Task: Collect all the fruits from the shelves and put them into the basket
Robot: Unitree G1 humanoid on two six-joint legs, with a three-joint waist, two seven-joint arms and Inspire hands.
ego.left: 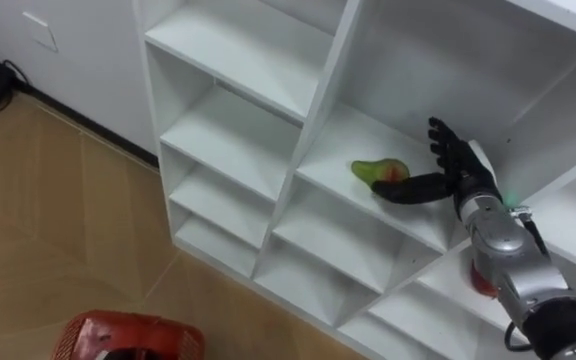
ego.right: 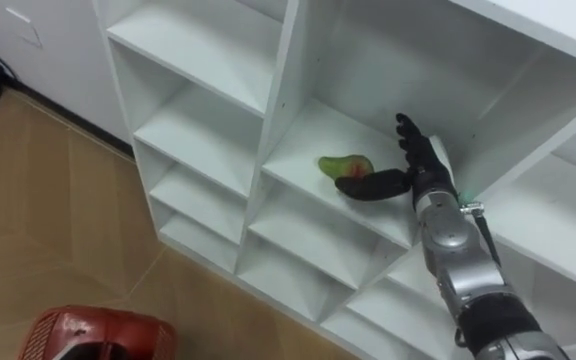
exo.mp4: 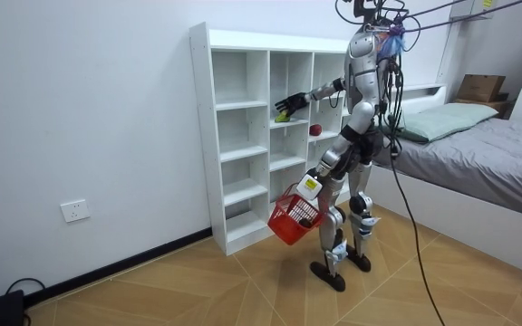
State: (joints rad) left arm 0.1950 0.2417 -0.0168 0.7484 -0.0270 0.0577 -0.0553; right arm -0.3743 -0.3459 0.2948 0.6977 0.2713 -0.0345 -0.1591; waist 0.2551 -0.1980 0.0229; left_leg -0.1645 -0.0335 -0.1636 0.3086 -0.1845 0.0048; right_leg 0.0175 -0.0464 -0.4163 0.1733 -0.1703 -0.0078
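Count: one green fruit, one red fruit, one red basket. The green fruit lies on a middle shelf of the white closet; the red fruit sits in the next column to the right. My right hand: fingers straight and spread, thumb touching the green fruit. My left hand: curled round the basket handle, low at my side.

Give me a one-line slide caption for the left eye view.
Open right hand reaches beside a green fruit on a white closet shelf; red basket at lower left.
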